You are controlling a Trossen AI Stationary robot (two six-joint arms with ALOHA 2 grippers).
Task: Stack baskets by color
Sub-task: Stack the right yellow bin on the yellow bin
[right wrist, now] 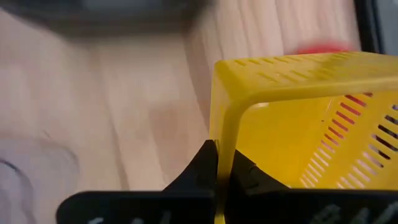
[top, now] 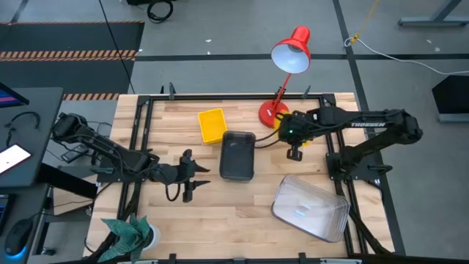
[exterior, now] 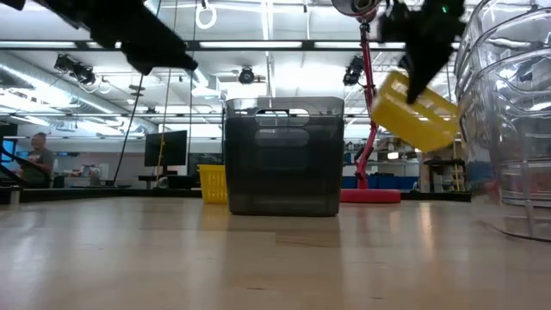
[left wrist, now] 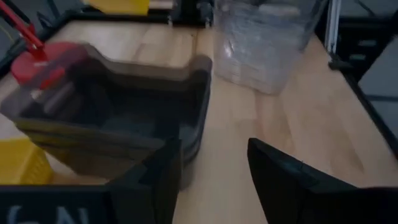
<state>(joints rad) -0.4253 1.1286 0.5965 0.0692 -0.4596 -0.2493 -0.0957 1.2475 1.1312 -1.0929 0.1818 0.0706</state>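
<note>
Two yellow baskets are in play: one sits on the table at the far side, just beside the grey baskets; the other hangs tilted in the air under the right pincer. That pincer is closed tight on the lifted basket's rim, one finger inside the wall and one outside, so the basket dangles from a single edge, a hold that likely suits carrying it over to its yellow mate. The left pincer hovers near the grey baskets with its fingers spread and nothing between them, probably waiting its turn. The clear baskets sit nested, well apart at the table's near right.

From above, the lifted basket is almost wholly hidden beneath the right arm by the lamp; only the low view shows it clear of the table, and only the right wrist view shows the pinch on the rim.
</note>
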